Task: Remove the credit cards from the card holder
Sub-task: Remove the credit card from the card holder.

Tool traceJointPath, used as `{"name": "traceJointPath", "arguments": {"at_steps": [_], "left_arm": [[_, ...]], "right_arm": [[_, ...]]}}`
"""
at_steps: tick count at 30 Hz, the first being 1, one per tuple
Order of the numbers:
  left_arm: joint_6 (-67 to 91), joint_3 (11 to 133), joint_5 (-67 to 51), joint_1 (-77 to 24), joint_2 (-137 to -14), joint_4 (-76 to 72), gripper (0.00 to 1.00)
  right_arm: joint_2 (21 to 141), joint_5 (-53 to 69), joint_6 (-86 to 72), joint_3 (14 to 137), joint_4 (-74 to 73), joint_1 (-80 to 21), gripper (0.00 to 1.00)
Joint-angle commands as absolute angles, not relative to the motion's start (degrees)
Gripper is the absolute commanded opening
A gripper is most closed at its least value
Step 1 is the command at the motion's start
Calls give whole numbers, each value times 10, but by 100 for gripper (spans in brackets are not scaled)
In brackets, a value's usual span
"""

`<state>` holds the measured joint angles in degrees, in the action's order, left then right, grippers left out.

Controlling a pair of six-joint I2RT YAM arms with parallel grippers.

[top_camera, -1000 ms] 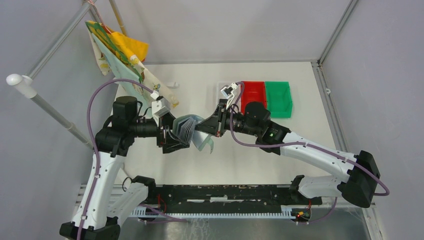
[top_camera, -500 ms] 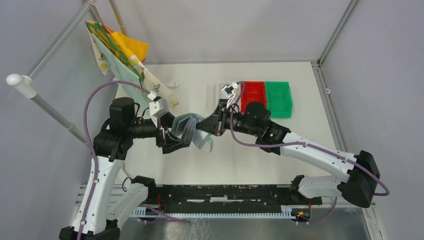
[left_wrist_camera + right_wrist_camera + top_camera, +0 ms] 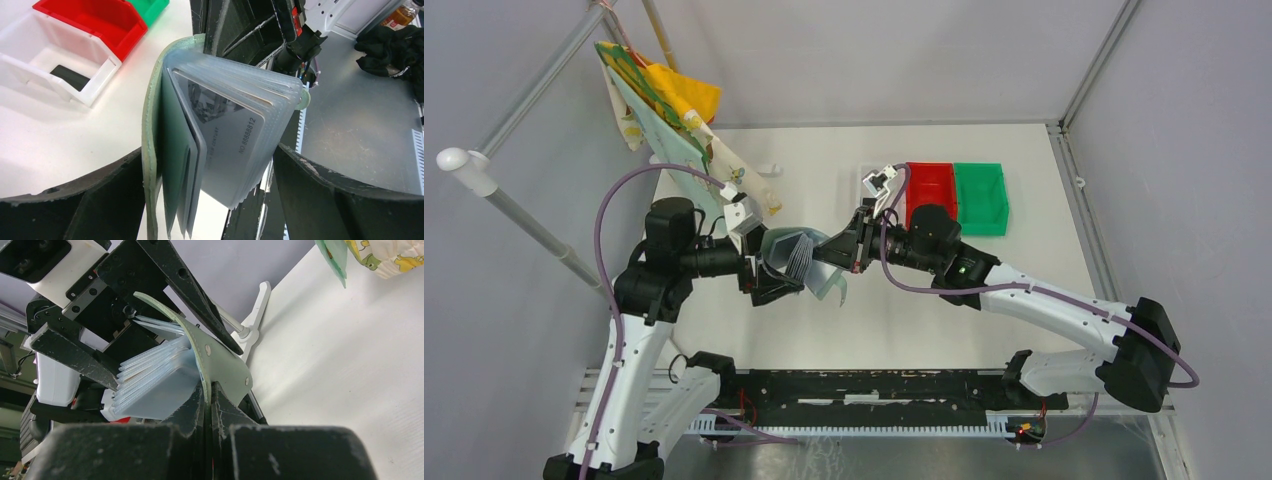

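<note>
The grey-green card holder (image 3: pixel 801 258) hangs in the air above the table, fanned open. My right gripper (image 3: pixel 207 396) is shut on the edge of its green cover (image 3: pixel 220 360). The clear sleeves (image 3: pixel 235 100) spread out, and a silvery-white card (image 3: pixel 227 137) with printed numbers shows in the front sleeve. My left gripper (image 3: pixel 209 152) stands open, one black finger (image 3: pixel 80 200) on each side of the sleeves, gripping nothing. A black card (image 3: pixel 69 77) lies in the white bin (image 3: pixel 25 62).
A red bin (image 3: pixel 931 190) and a green bin (image 3: pixel 980 197) stand at the back right beside the white one. A patterned cloth bag (image 3: pixel 669 110) hangs from a pole at the back left. A small white stand (image 3: pixel 256 307) sits on the table.
My right arm has carried the holder slightly left, deeper between the left fingers. The left jaws have spread a touch wider.
</note>
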<state>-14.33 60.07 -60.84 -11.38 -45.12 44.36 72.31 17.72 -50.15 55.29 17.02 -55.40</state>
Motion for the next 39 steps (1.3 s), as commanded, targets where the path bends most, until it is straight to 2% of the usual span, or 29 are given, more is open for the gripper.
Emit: {"name": "traceJointPath", "arguments": {"at_steps": [1,8,14,18,27,39], "left_arm": [[-122,599,-586,-114,-440,405,91],[-147,615,-609,-114,-446,429,89],[-254,666,-691,-115,-484,570,90],[-289,685,-700,-114,-504,615,90],[-102,629,-603,-114,-448,398,89],[-80,620,-620,-114,-440,390,91]], "right_arm": [[713,173,-514,579,241,-557,0],[698,189,-514,559,264,-557,0],[689,203,-515,548,276,-556,0],[687,205,-514,550,274,-557,0],[688,208,-517,554,275,-557,0],[691,194,-519,559,267,-557,0]]}}
